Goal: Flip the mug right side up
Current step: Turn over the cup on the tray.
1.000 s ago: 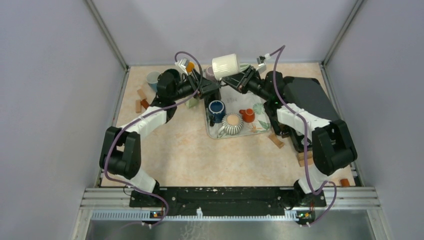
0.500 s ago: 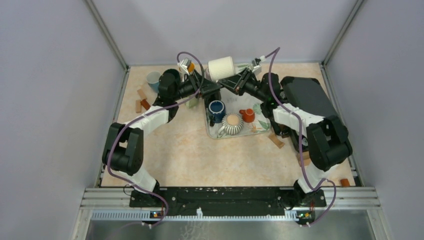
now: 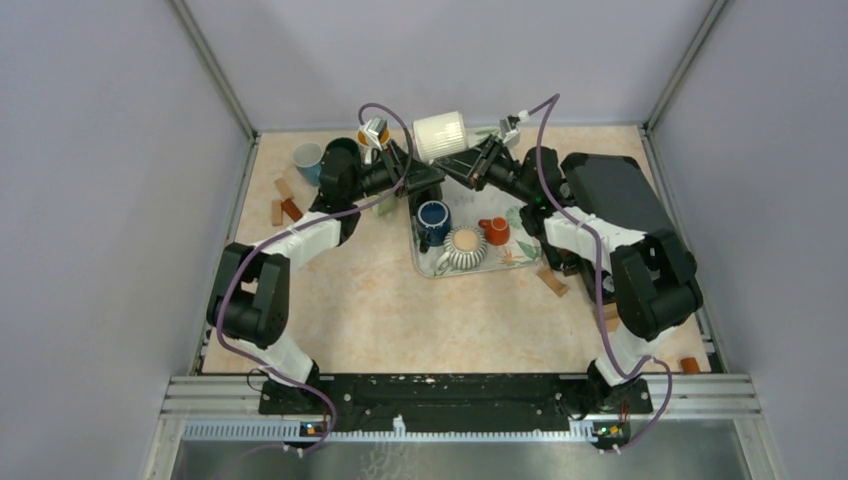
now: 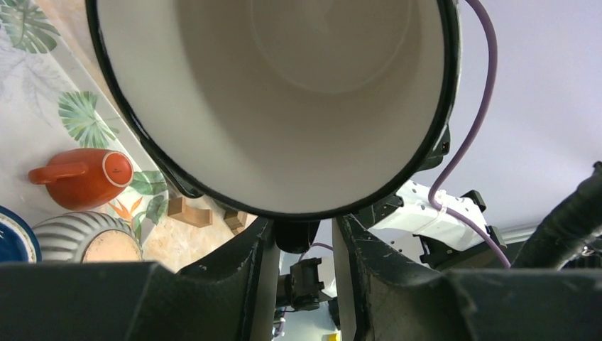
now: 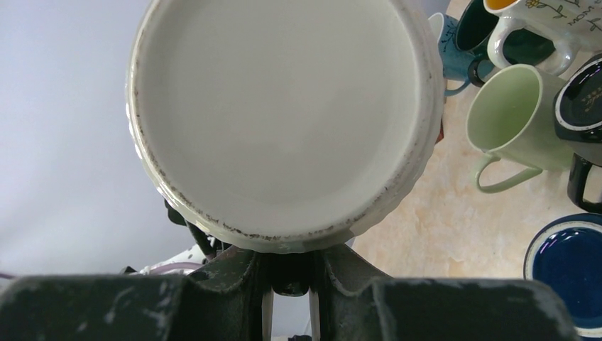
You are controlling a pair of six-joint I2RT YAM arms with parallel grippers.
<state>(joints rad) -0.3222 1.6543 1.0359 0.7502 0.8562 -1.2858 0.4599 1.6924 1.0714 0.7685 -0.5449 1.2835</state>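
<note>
Over the last second my left gripper [image 4: 304, 234] had narrowed from wide open toward the black-edged mouth of the white ribbed ceramic mug [image 3: 440, 135], and the mug had drifted leftward. It hung on its side above the far edge of the leaf-printed tray [image 3: 512, 258], mouth toward my left wrist, base toward my right. My right gripper [image 5: 289, 266] was pinched narrow on the black handle and carried the mug. My left fingers [image 4: 245, 284] stood part-way closed just under the rim; whether they had bitten I could not tell. I judged the handover risky: letting go with the right before the left had seated on the black handle would drop the mug onto the dark blue mug [image 3: 433, 215], the orange cup [image 3: 494, 231] and the grey ribbed mug [image 3: 463, 248] on the tray below. Both arms pulling at once could twist it loose.
</note>
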